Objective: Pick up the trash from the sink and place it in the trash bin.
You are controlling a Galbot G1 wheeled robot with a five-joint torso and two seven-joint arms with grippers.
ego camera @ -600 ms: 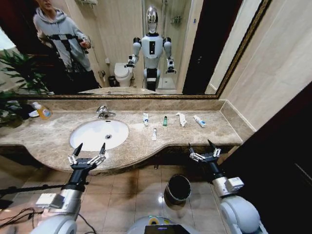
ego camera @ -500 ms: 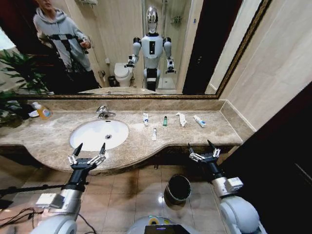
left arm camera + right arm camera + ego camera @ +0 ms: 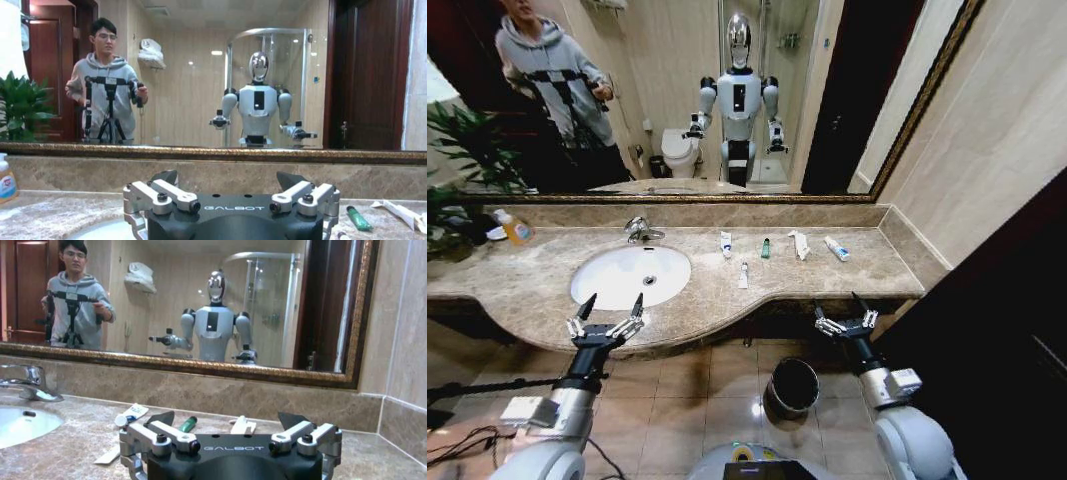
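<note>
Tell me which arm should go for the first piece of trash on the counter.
Probably the right. Its open end effector hovers at the counter edge nearer the tubes, green bottle and wrapper, with the trash bin below beside it. The left end effector sits in front of the sink, farther away.

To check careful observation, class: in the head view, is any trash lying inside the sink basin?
No: the sink basin holds nothing but its drain, and the trash lies on the marble counter beside it.

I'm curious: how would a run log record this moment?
left gripper: open, by sink | right gripper: open, at counter edge | trash: on counter | trash bin: on floor
</note>
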